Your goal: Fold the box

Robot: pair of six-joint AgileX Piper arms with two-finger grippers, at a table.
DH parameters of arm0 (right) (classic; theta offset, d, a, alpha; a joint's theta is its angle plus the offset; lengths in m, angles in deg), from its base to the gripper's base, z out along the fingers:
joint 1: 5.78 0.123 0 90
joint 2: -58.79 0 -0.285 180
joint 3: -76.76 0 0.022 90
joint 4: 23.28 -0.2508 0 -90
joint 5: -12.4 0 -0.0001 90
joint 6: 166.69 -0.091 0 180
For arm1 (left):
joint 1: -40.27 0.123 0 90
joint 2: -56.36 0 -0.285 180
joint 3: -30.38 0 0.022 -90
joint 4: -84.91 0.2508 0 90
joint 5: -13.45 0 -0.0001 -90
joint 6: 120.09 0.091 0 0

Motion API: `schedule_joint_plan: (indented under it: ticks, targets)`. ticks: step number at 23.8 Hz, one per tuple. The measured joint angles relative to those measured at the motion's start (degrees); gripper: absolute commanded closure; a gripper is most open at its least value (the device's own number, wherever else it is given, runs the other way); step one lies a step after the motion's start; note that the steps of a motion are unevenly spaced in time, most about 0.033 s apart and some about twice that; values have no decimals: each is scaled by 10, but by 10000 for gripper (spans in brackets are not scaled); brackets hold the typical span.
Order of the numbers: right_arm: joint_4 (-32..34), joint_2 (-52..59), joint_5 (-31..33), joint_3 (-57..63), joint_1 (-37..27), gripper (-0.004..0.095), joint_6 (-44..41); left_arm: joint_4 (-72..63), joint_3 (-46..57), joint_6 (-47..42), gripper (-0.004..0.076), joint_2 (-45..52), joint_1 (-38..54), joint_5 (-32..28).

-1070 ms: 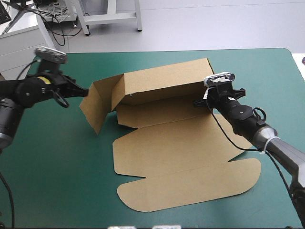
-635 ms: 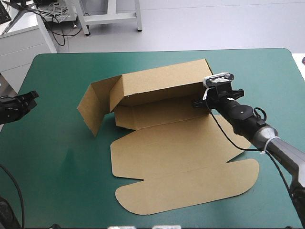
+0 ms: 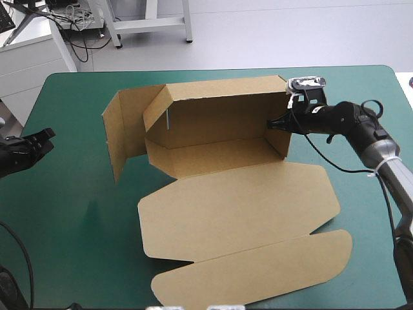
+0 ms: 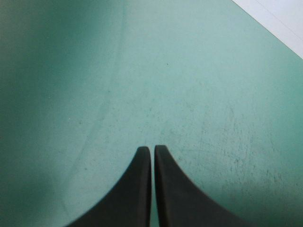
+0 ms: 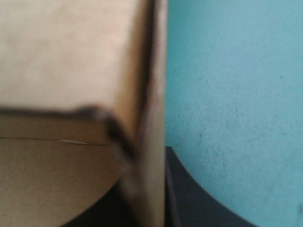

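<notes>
The brown box (image 3: 232, 200) lies in the middle of the table with its long back wall (image 3: 219, 106) standing upright and the lid panels flat toward the front. Its left end flap (image 3: 121, 129) stands swung outward. At the right end wall, my right gripper (image 3: 277, 124) is shut on the box; in the right wrist view the board's edge (image 5: 154, 94) runs between the fingers of the right gripper (image 5: 147, 189). Well away from the box, my left gripper (image 3: 45, 137) hovers at the table's left edge. Its left wrist view shows the left gripper (image 4: 152, 150) shut over bare cover.
Teal-green cover (image 3: 71, 219) stretches between the left gripper and the box. The rounded lid flap (image 3: 258, 274) reaches close to the table's front edge. The table's far edge (image 3: 213, 70) runs just behind the back wall.
My left gripper let go of the left flap and drew back to the table's left edge. The right gripper turned nearly in place, standing the back wall and right end wall more upright.
</notes>
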Motion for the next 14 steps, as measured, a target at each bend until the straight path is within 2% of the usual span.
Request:
schedule_joint_plan:
  ticks: [2,5,8,14]
  targets:
    - [57,-6,90,-68,-1,908,-61,0,0,0,717,0,0,0]
    - [77,-6,194,-157,-2,908,-148,0,0,0,717,0,0,2]
    - [76,-6,241,-171,-2,908,-177,0,0,0,717,0,0,2]
    - [91,-34,338,-171,-2,908,-183,0,0,0,717,0,0,4]
